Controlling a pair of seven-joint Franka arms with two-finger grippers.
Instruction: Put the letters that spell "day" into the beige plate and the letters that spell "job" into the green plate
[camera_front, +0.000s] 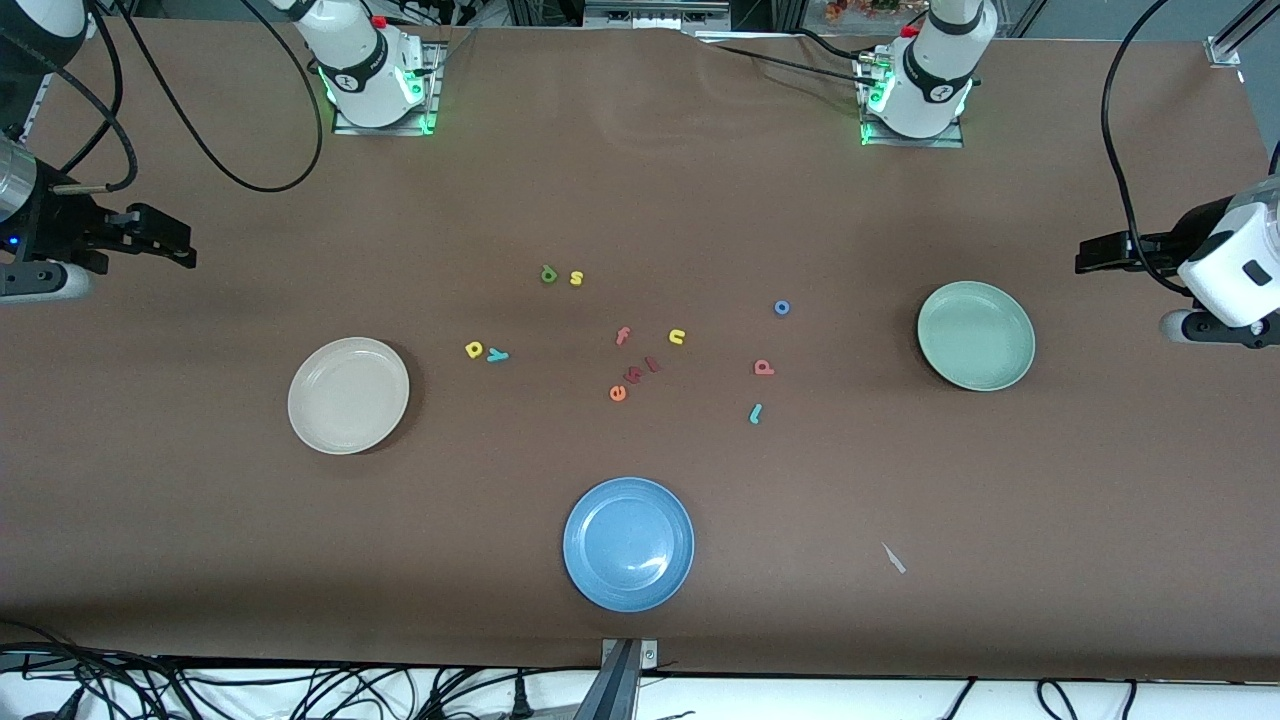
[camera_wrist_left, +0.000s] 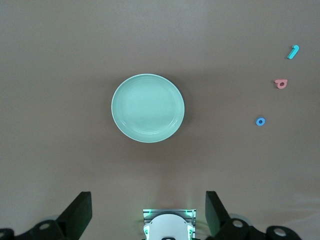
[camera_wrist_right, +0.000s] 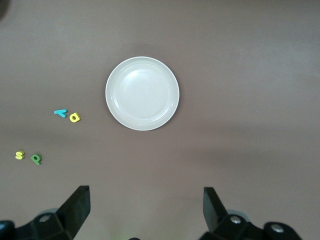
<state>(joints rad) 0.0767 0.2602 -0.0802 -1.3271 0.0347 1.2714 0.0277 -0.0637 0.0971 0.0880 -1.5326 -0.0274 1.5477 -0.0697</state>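
We hold the left pincer (camera_wrist_left: 146, 212) wide open and empty at the frame's right edge; the right pincer (camera_wrist_right: 145, 210), likewise, waits at its left edge.

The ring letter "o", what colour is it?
Blue. The "o" shows best in the left wrist view.

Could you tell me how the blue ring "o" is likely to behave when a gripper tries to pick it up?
The blue ring "o" lies flat and looks very small and thin, so it is probably light and likely to slide if nudged. Being foam-like, it may squash slightly. Flat on the table, it seems unlikely to roll.
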